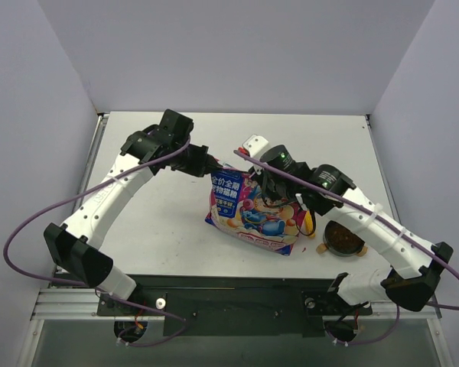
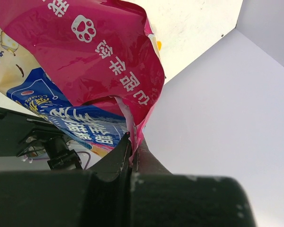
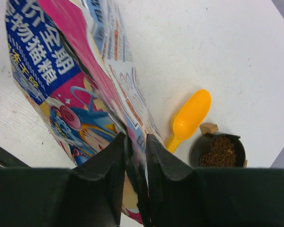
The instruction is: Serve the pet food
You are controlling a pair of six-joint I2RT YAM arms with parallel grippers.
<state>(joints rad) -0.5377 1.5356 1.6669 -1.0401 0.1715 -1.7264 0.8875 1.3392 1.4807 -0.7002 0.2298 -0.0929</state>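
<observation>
Near right, the pet food (image 3: 221, 151) lies in the black bowl (image 3: 196, 152). Our right end effector (image 3: 136, 139) straddles an edge of the bag (image 1: 252, 210); we cannot tell if it grips. Farther left, our left end effector (image 2: 133, 142) pinches its corner. If either slips, the bag may topple.

Quick headcount: two arms, left arm (image 1: 111, 191) and right arm (image 1: 382, 229), so two grippers too, left gripper (image 2: 132, 142) and right gripper (image 3: 136, 142). One pink-and-blue bag (image 1: 256, 210) mid-table. One yellow scoop (image 3: 189, 118) just right of it. One black bowl (image 3: 196, 151) on the near right, with one heap of kibble (image 3: 222, 151) in it. Two little tan blocks (image 1: 321, 247) by that bowl, one per side. One white bit (image 1: 252, 143) on the right gripper. Two purple cables (image 1: 30, 222), one trailing off each arm. One table (image 1: 168, 222).
</observation>
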